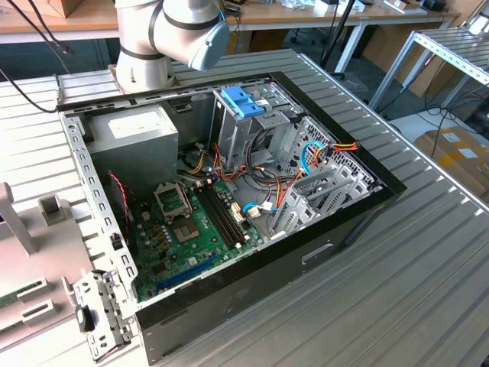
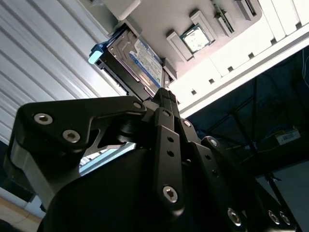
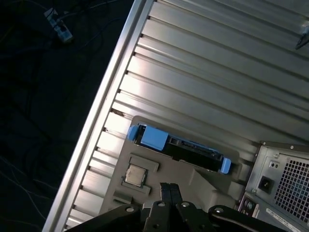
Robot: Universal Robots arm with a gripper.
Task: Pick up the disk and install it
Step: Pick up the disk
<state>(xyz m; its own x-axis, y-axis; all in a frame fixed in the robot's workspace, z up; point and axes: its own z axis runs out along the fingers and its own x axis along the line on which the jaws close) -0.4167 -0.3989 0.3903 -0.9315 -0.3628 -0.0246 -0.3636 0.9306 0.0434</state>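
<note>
- Ribbed metal worktop [image 1: 397,252] carries everything; more benches and a cardboard box stand in the room behind it.
- One open case [image 1: 229,287] lies on its side on the worktop, its inside facing up.
- Inside the case: one green board [image 1: 191,229], one grey power box [image 1: 141,138], and one light-blue latch [image 1: 243,101] on top of the metal cage.
- One grey tray [image 1: 30,260] sits on the worktop just beside the case, at the exterior view's left of it.
- One disk [image 3: 188,149] stands on its long edge in a slot of the tray [image 3: 203,181], outside the case and near its vented back panel.
- It has two blue side pieces, one at each end.
- In the second wrist view the disk [image 2: 137,60] shows its white label with a blue strip.
- One square chip [image 3: 135,175] lies flat in a recess of the tray, near the disk; it also shows in the second wrist view [image 2: 195,38].
- One arm [image 1: 164,34] stands at the far side of the case in the exterior view, its base on the worktop, its grey joint bent over the case's far rim.
- In both wrist views the black jaws hang over the tray, pointing toward the disk and short of it, not touching it.
- They are pressed together and pinch nothing.
</note>
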